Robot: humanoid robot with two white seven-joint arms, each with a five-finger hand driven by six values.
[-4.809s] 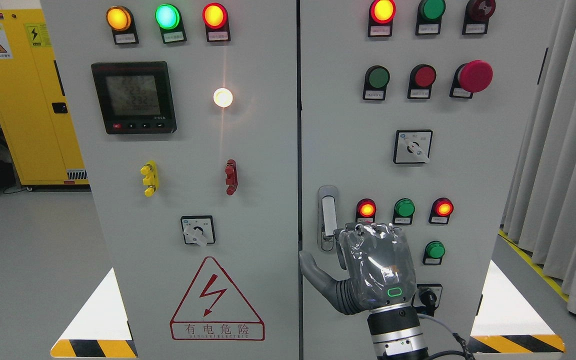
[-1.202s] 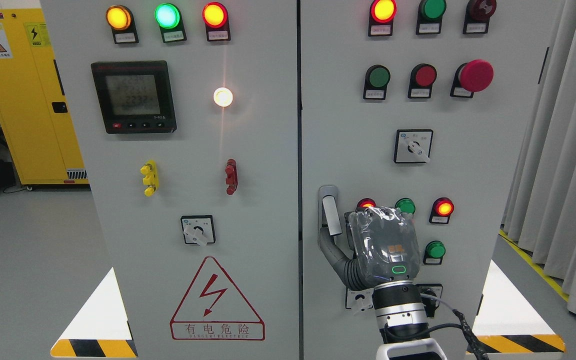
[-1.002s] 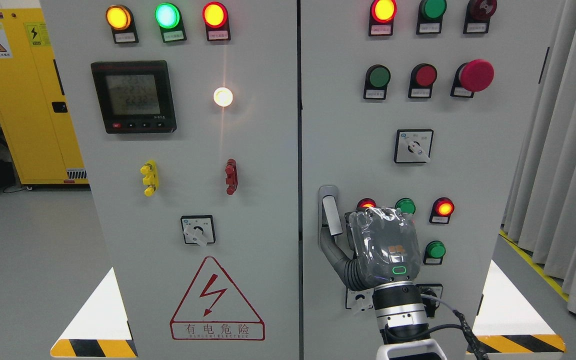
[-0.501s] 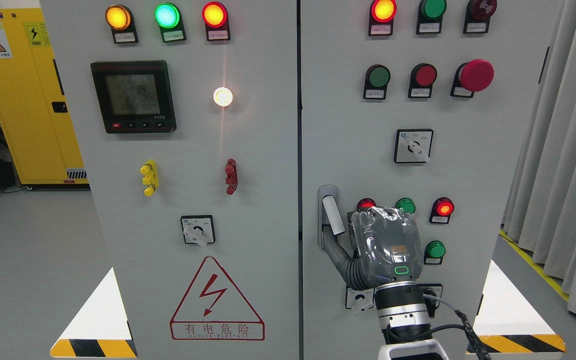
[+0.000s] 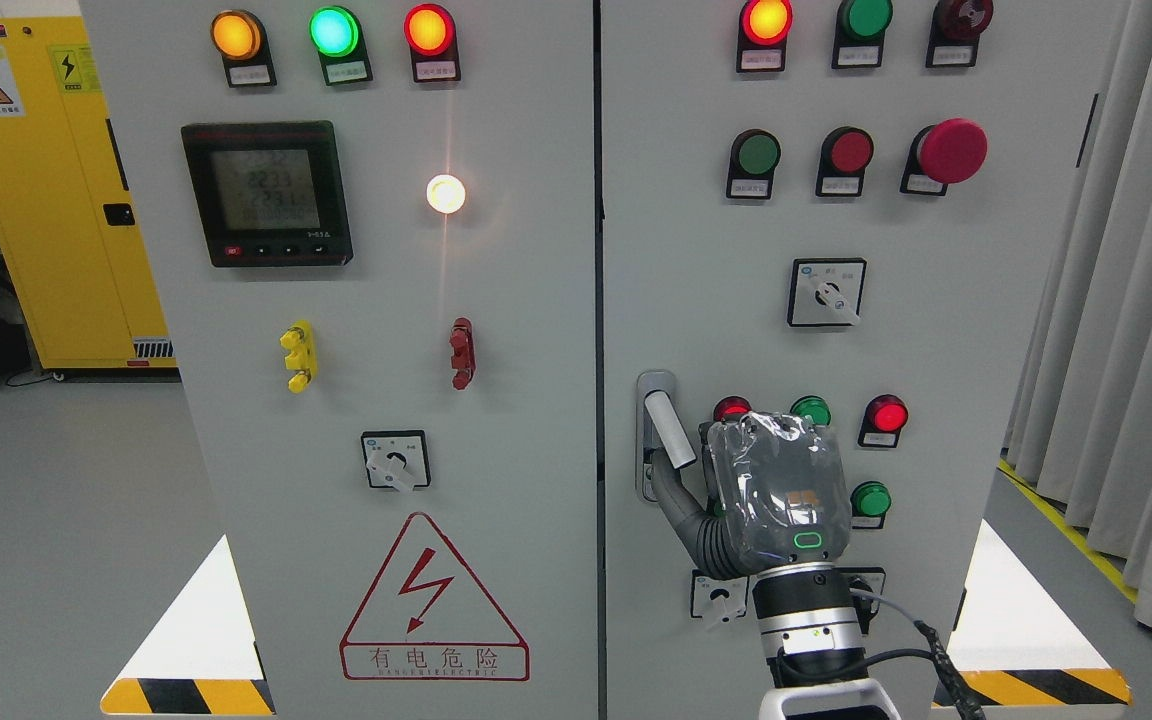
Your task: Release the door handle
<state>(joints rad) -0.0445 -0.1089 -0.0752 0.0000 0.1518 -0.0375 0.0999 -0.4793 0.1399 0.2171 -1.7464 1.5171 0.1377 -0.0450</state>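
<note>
While the door handle (image 5: 666, 428) sits at the left edge of the right cabinet door (image 5: 696, 300), its white lever is swung out and tilted off its grey backplate, lower end toward the right hand (image 5: 726, 480). Thumb reaches up under the lever's lower end; other fingers are hidden behind the plastic-wrapped palm, so can't tell if the grip is closed on the lever or loose. Arm comes in from bottom right, wrist approx. vertical. Behind the hand: 2 red lamps and 1 green button (image 5: 812, 410) in a row, another green button (image 5: 871, 498) below. Above, a rotary switch (image 5: 826, 292) and a red mushroom button (image 5: 950, 151). Left door (image 5: 386, 400) carries a digital meter (image 5: 266, 194) w/ lit display.
</note>
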